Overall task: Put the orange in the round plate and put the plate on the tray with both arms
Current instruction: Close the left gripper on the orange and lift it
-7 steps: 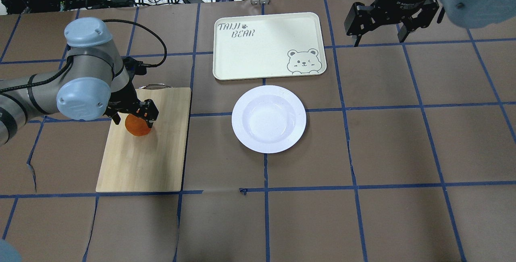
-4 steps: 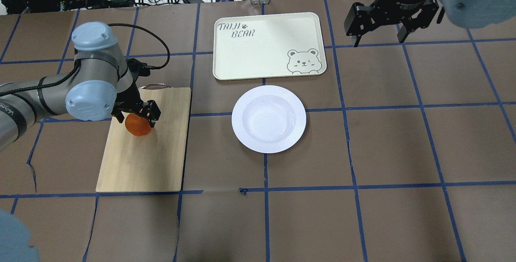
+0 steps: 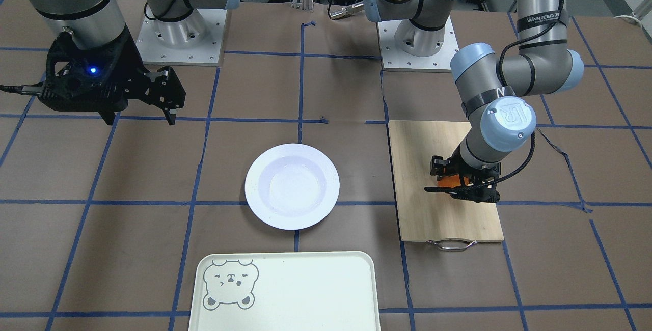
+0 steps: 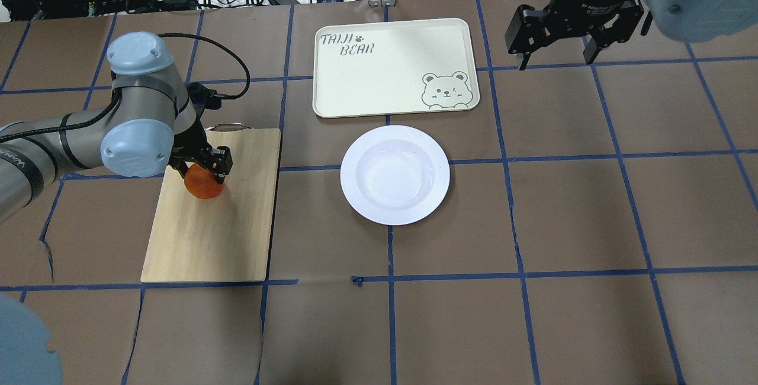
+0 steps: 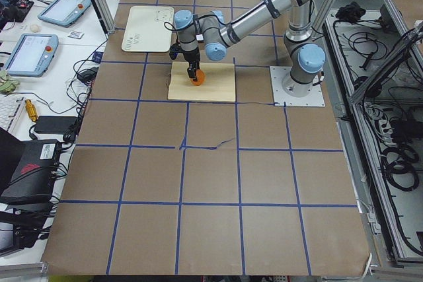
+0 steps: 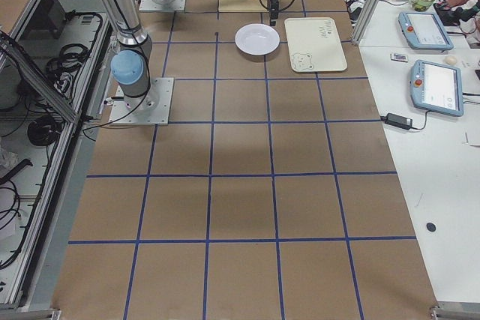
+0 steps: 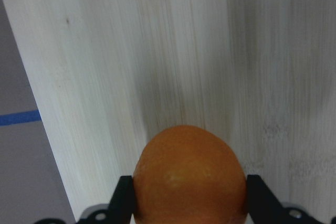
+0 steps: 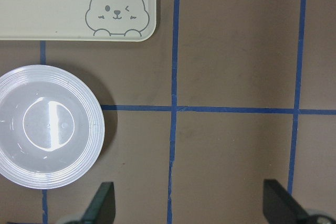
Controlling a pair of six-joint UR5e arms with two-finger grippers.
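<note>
Left end effector (image 4: 201, 175) pinches the small bright orange fruit (image 4: 205, 188) over the upper part of the pale bamboo cutting board (image 4: 207, 243), left of the overhead view, well apart from both containers. The glossy white round plate (image 4: 355, 195) sits mid-frame on the brown table (image 4: 592, 207). The cream rectangular bear-face tray (image 4: 379, 86) lies just above it, not touching. Right end effector (image 4: 555, 60) is spread wide at upper right.

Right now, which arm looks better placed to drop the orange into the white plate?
Left. The left claw is shut on the orange over the cutting board; the right claw hangs open by the tray, far from the fruit.
</note>
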